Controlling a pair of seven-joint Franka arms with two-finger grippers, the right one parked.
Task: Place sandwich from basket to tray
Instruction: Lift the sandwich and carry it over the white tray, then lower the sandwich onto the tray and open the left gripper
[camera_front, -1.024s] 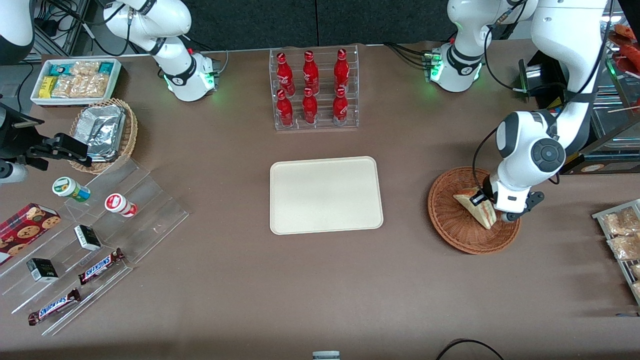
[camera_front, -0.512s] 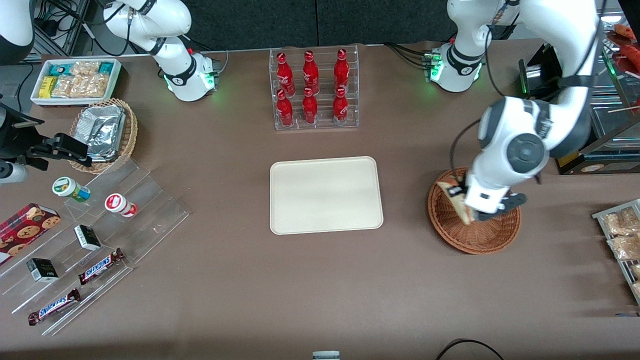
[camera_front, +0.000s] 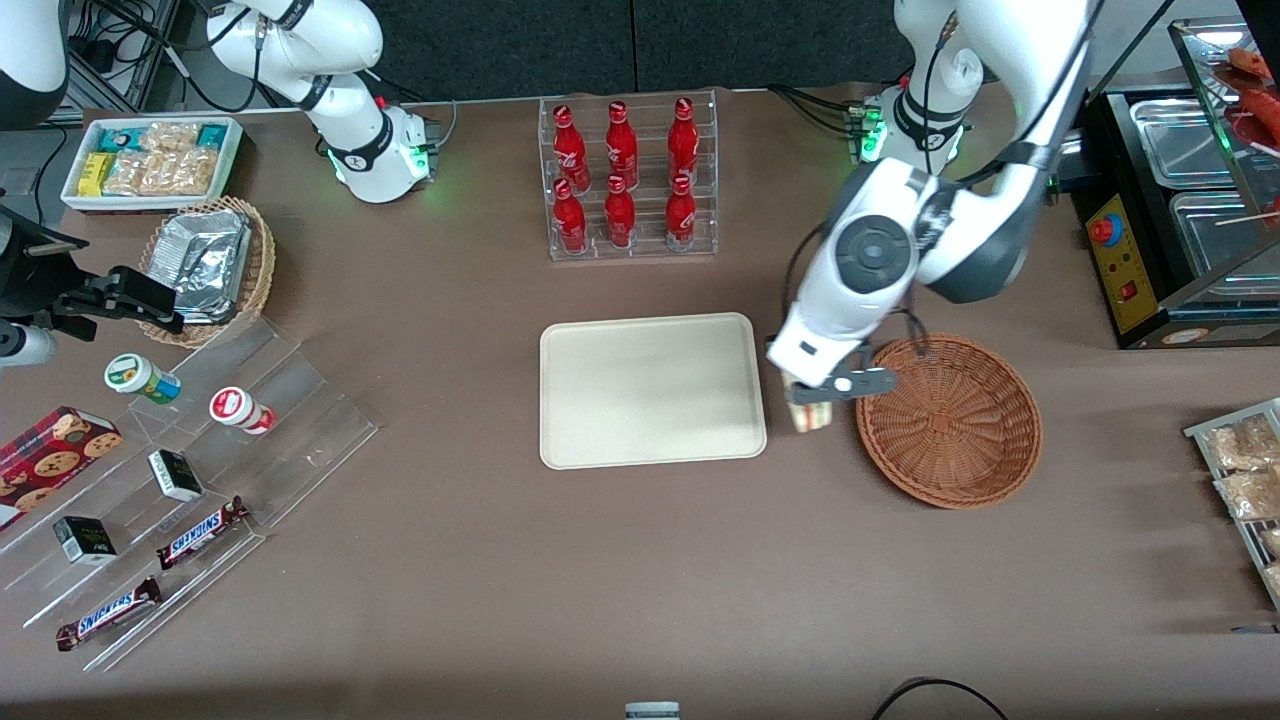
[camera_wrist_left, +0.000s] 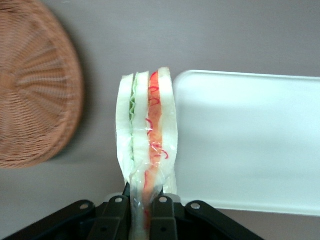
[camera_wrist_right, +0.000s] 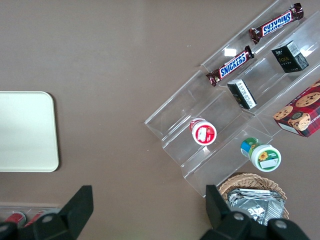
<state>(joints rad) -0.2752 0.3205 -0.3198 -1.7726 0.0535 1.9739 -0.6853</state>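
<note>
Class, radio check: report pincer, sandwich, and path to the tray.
Pincer shut on sandwich, held over the table between basket and tray. Basket holds nothing. Nothing between sandwich and tray.

Six red bottles (camera_front: 625, 180) in a clear rack (camera_front: 631, 238). Toward the parked arm's end: snack bin (camera_front: 150, 160), foil basket (camera_front: 208, 268), stepped stand (camera_front: 290, 420) with Snickers bars (camera_front: 200, 532).

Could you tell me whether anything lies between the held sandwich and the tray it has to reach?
Nothing visible does. The claw is shut on the sandwich, which hangs over bare table between the basket and the tray, just beside the tray's rim.
</note>
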